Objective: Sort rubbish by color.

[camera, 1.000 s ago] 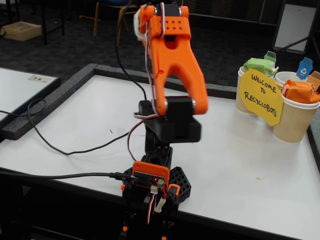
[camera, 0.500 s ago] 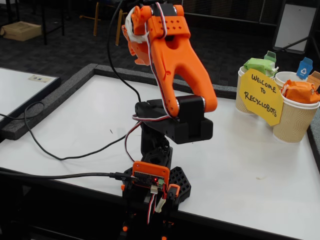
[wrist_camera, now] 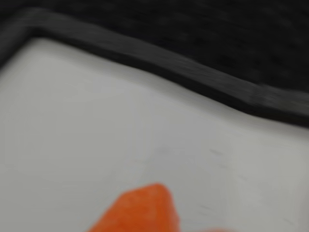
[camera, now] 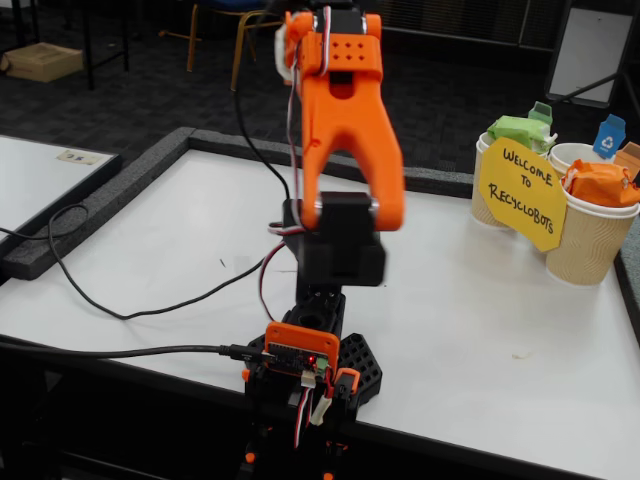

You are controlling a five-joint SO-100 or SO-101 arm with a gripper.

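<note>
Your arm [camera: 340,130] is reared up over the white bench [camera: 480,330], jaws hidden, so can't tell if they're wide or narrow. Green lump [camera: 518,131] and orange lump [camera: 598,184] sit in cups [camera: 585,245] far right, wrist view's all blur

Dark carpeted floor [camera: 150,90], chair legs [camera: 215,45], white table [camera: 480,330] with black foam edging [camera: 100,205].

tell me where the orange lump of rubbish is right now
In the fixed view the orange lump sits in the nearest paper cup at the table's right edge, beside the yellow sign.
</note>
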